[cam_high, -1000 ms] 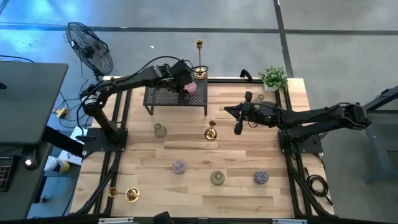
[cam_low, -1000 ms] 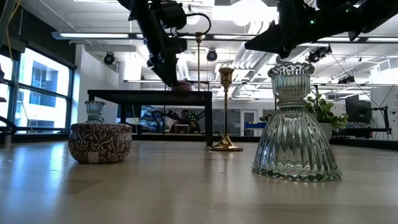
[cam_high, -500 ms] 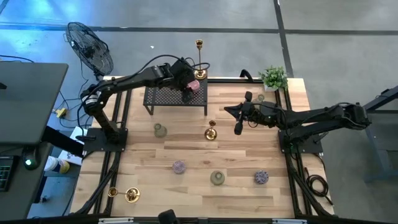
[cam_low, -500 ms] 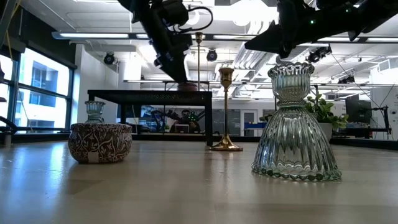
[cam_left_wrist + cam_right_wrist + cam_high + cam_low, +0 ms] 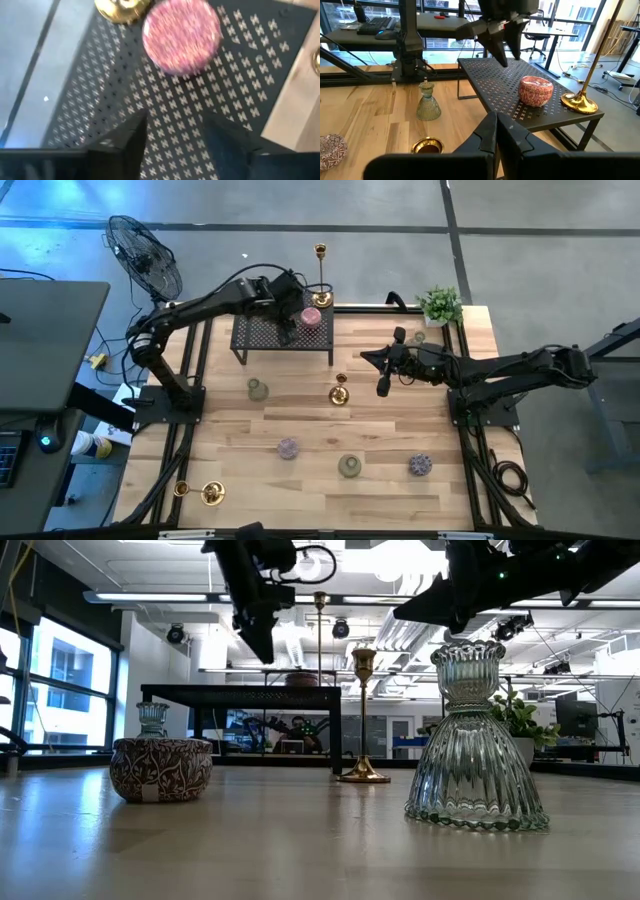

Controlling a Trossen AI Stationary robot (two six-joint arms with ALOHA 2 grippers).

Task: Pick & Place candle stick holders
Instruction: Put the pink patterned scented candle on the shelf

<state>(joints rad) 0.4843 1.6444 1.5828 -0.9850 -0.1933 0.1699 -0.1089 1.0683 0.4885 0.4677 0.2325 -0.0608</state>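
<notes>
The left end effector [image 5: 285, 330] is hovering above the black perforated metal rack [image 5: 258, 333] at the far side of the light wooden counter [image 5: 310, 425], its two dark fingers [image 5: 122, 145] spread moderately apart and holding nothing. Just beside it, a squat round pink patterned candle holder [image 5: 311, 317] is sitting on the rack top, clear of the fingers. A tall slender shiny gold candlestick [image 5: 322, 285] is standing upright on the rack's far corner, near the pink holder.

The right end effector [image 5: 382, 387] is hanging over the middle of the counter, its fingers pressed together and carrying nothing. Below and beside it, a second gold candlestick [image 5: 339, 392] is standing on the wood, and a pale green ribbed glass holder [image 5: 257, 389] is standing in front of the rack. Nearer the front edge, a purple patterned squat holder [image 5: 288, 448], another pale green glass holder [image 5: 349, 466] and a second purple holder [image 5: 420, 465] are lying in a loose row, well apart. A third gold candlestick [image 5: 204, 493] is standing upright at the front left corner. A small green potted plant [image 5: 439, 305] is sitting at the far right corner.
</notes>
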